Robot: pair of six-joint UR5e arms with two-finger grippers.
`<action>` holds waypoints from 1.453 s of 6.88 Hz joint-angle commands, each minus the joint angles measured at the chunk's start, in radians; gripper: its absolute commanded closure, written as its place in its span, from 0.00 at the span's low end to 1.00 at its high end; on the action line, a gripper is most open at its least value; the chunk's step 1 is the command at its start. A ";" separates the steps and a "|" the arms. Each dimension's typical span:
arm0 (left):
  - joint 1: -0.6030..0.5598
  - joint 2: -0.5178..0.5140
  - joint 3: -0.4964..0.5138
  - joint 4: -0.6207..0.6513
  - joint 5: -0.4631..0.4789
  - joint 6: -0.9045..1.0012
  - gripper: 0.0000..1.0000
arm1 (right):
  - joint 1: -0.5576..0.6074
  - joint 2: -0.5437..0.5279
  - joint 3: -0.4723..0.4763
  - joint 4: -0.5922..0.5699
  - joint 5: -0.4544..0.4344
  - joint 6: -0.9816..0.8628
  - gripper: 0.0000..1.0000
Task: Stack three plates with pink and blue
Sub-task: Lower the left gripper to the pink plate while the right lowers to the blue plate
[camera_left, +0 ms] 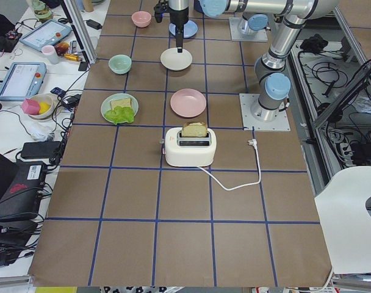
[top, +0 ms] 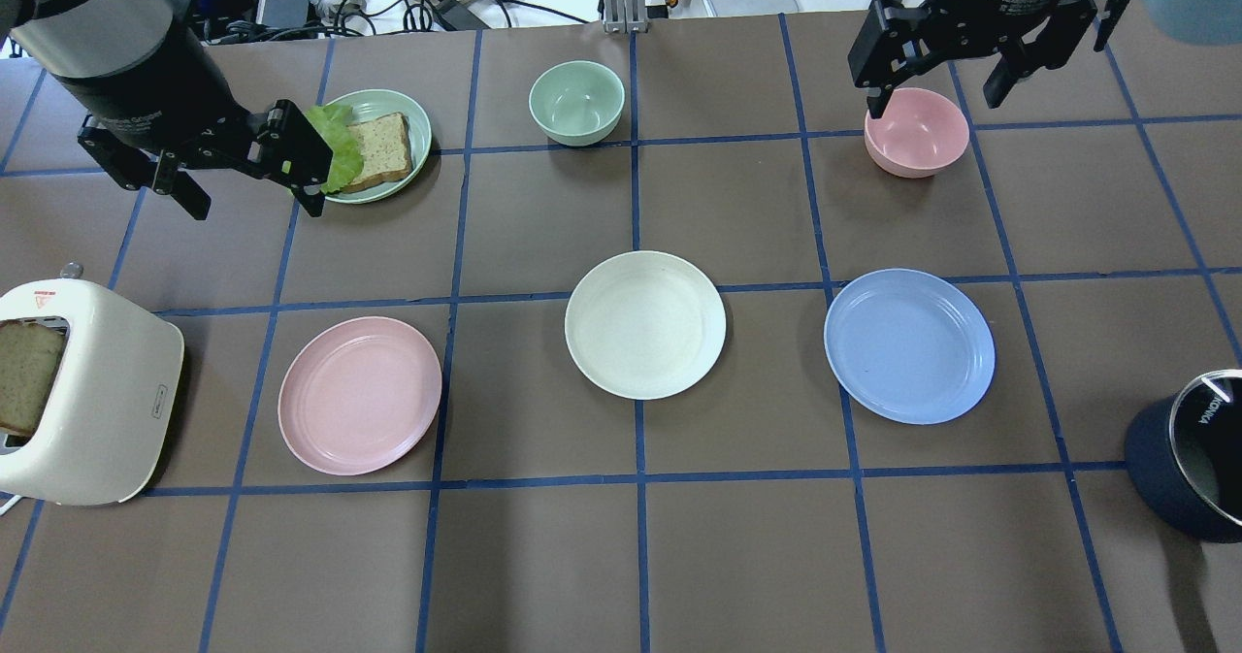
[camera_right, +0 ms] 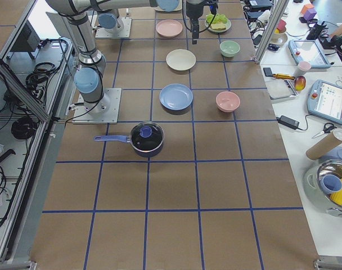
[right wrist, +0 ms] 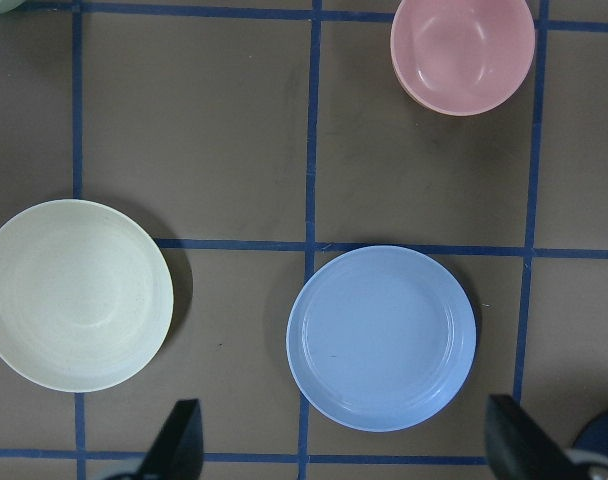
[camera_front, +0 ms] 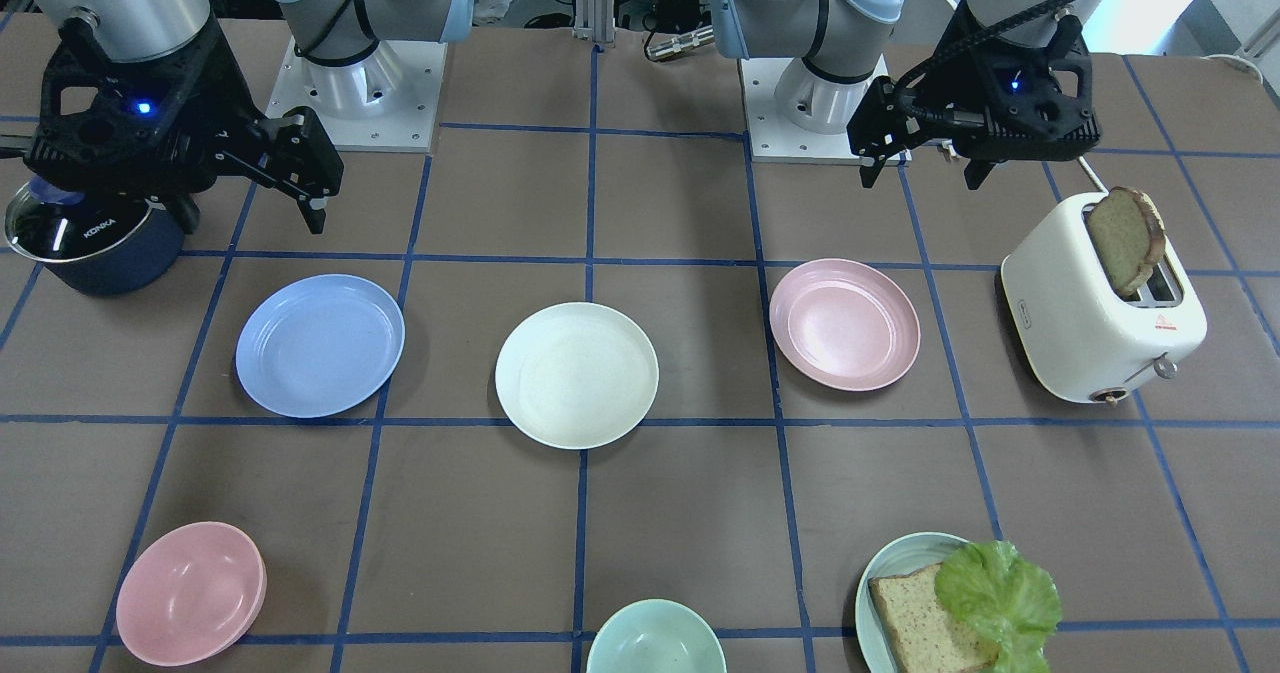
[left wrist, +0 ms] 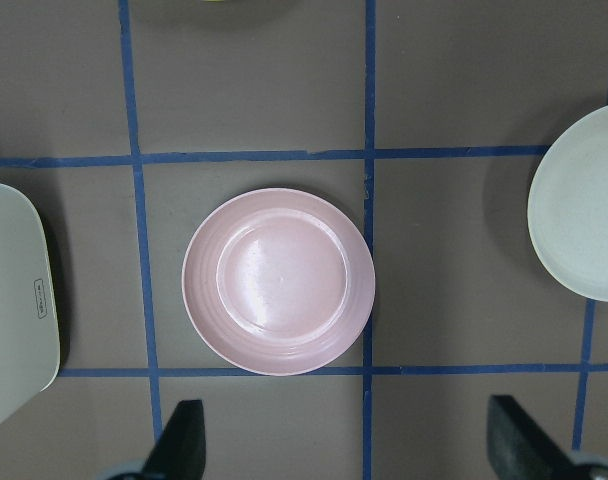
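Black left claw (top: 250, 203) and right claw (top: 935, 106) hover splayed, pointing down.

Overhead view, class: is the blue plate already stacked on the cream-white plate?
No, the blue plate lies on the table beside the cream-white plate, with bare table between them.

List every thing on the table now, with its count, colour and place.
pink plate: one, pale pink, row's left
cream plate: one, cream-white, row's middle
blue plate: one, light blue, row's right
pink bowl: one, pink, far right
green bowl: one, pale green, far middle
teal plate: one, pale teal, far left, bearing bread slice, lettuce
toaster: one, white, left end, second slice inside
pot: one, dark blue, right end
left gripper: open, empty
right gripper: open, empty
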 commanded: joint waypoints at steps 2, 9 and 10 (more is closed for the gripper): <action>0.003 -0.002 -0.005 -0.001 -0.001 0.002 0.00 | -0.062 -0.002 0.074 -0.038 0.004 -0.104 0.00; 0.000 -0.023 -0.394 0.439 0.004 -0.010 0.03 | -0.492 0.027 0.658 -0.497 0.114 -0.370 0.00; -0.005 -0.023 -0.440 0.480 0.002 -0.012 0.03 | -0.494 0.038 0.695 -0.526 0.169 -0.394 0.00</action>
